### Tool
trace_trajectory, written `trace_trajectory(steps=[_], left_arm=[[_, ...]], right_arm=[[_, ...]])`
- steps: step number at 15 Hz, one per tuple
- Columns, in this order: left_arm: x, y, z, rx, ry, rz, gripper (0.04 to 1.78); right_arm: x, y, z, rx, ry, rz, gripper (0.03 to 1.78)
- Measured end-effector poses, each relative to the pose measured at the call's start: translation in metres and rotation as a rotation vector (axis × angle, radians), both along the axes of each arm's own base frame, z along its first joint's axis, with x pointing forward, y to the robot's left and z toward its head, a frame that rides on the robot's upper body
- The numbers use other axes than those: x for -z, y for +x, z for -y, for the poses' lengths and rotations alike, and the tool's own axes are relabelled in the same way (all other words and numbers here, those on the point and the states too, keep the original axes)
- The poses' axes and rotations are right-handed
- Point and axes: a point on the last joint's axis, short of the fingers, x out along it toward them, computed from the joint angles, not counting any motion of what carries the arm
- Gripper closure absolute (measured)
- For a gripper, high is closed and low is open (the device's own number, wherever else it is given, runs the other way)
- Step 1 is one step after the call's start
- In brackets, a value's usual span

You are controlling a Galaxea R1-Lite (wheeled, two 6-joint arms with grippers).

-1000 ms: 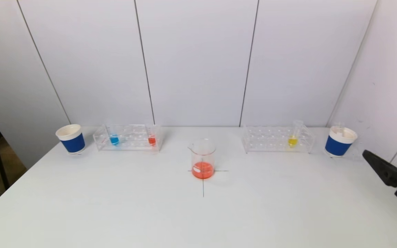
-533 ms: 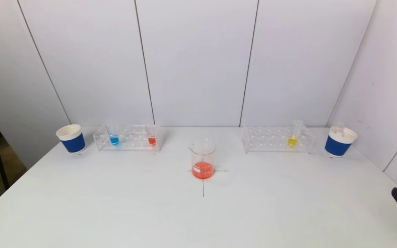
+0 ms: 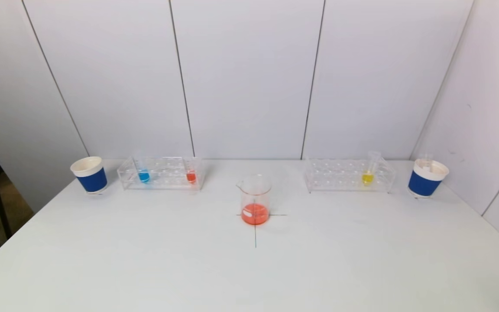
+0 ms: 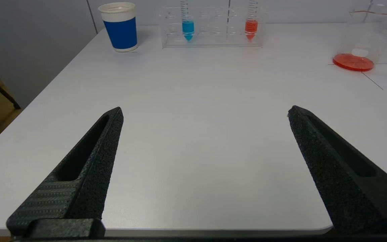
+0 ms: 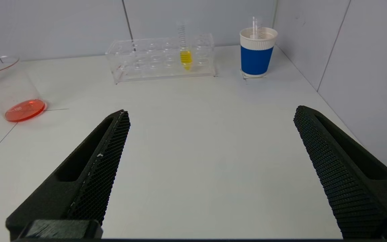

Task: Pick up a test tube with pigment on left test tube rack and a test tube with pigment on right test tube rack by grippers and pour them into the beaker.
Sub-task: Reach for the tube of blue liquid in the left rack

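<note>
The white counter lies wide and bare before me. Both racks stand at its far edge, the beaker between them. My left tool and right tool hang spread, holding nothing (near edge). Next I judge: finish drawing back my right arm and keep both arms clear of the tubes.

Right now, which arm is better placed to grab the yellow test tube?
Right. The yellow test tube stands in the right test tube rack, ahead of the open right gripper. The left gripper faces the left rack's tubes.
</note>
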Motion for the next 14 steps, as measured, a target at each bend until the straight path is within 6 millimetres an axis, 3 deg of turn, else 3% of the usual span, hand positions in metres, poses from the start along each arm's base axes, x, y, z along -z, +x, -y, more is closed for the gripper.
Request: trace_trajectory(steps=[14], left_arm=[[0.000,0.000,0.000,0.000,0.000,0.000,0.10]], right_arm=[[0.006,-0.017,0.002,0.043,-0.055,0.079,0.04]])
